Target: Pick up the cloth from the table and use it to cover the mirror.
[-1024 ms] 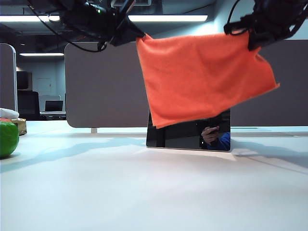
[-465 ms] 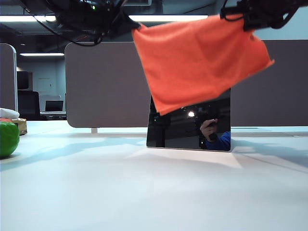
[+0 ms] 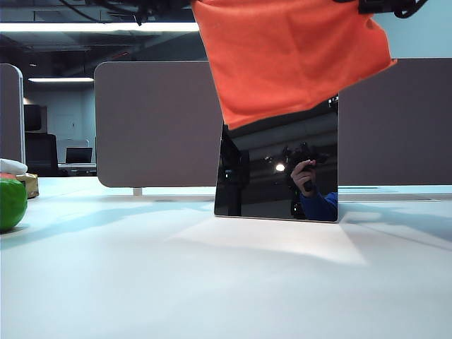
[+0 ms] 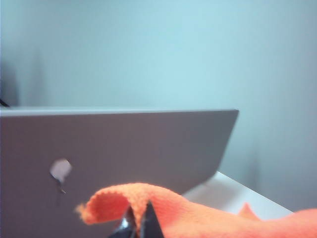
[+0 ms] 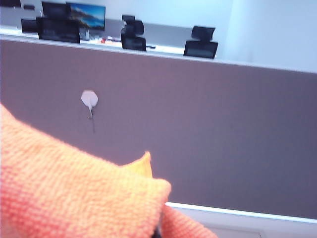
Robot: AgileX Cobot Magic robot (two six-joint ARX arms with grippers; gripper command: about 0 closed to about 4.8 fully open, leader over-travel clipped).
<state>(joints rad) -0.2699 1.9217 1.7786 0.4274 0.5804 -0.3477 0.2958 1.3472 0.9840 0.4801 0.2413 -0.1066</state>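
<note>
The orange cloth (image 3: pixel 289 56) hangs spread between both grippers at the top of the exterior view. Its lower edge overlaps only the top of the upright mirror (image 3: pixel 277 176), which stands on the white table (image 3: pixel 212 282). In the left wrist view my left gripper (image 4: pixel 140 224) is shut, its black tips pinching a fold of the cloth (image 4: pixel 198 218). My right gripper (image 3: pixel 385 6) holds the cloth's other top corner at the frame's upper edge. In the right wrist view the cloth (image 5: pixel 74 188) hides its jaws.
Grey partition panels (image 3: pixel 159 123) stand behind the mirror and show in both wrist views (image 4: pixel 124 148) (image 5: pixel 198 124). A green round object (image 3: pixel 10 203) and a small brown box (image 3: pixel 30 185) sit at the table's far left.
Both arms have risen with the cloth, almost out of the top of the exterior view. The cloth's lower edge has lifted, so much more of the mirror shows.
</note>
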